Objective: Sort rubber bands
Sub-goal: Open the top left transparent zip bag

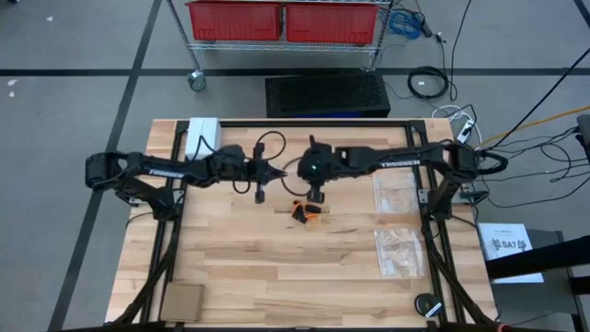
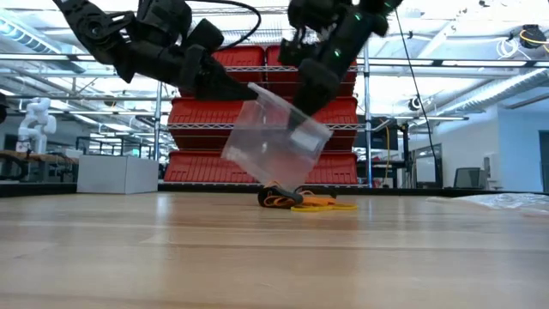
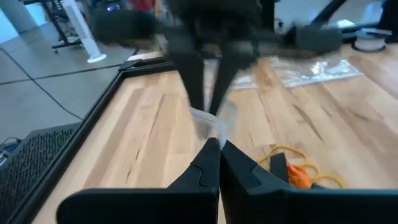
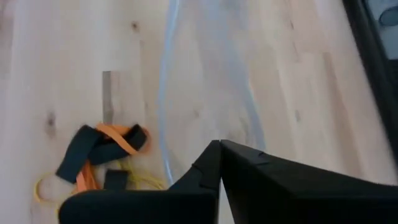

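Rubber bands (image 1: 305, 210): heaped mid-bench (image 1: 277, 277), beneath a raised bag (image 2: 276, 137). Two more bags (image 1: 398, 224): flat, right of heap. Pad (image 1: 182, 302): near-left corner.

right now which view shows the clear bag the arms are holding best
The low view: the clear bag hangs whole, tilted, pinched between both grippers above the rubber bands. The high view hides it under the arms; both wrist views show only blurred edges.

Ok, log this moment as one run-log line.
left gripper: shut on clear bag | right gripper: shut on bag | bag: held above table | rubber bands: piled on table, beneath bag
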Controlling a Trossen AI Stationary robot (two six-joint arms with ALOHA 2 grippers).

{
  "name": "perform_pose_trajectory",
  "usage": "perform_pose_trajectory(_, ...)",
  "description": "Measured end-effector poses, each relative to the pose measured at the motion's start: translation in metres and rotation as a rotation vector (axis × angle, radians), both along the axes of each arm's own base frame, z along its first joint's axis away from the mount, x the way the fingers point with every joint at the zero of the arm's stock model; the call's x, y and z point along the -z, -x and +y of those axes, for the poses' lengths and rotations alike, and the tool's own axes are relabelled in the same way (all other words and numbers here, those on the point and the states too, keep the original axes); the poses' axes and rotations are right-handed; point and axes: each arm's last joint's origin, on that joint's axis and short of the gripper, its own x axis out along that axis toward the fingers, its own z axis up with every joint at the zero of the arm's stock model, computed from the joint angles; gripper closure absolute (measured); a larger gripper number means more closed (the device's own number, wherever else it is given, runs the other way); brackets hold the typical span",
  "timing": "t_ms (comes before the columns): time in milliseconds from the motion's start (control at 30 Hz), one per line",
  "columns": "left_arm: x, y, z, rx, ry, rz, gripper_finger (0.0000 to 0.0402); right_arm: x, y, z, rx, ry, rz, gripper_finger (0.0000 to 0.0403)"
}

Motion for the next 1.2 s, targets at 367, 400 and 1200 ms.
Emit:
perform_pose_trajectory(367, -0.014, -0.012, -0.017, -0.049, -0.029, -0.037, 0.0402, 0.03, 0.021, 0.02, 0.019, -0.031, -0.369, 0.0402)
perform_pose_trajectory(400, -0.016, -0.014, -0.019, -0.041, -0.035, -0.035, 0.0401, 0.028, 0.02, 0.02, 0.032, -0.043, -0.38, 0.0401)
perform_pose_trajectory(1200, -0.012, -0.037, -0.027, -0.041, -0.042, 0.013, 0.0401, 0.031, 0.014, 0.01, 0.113, -0.032, -0.305, 0.0254)
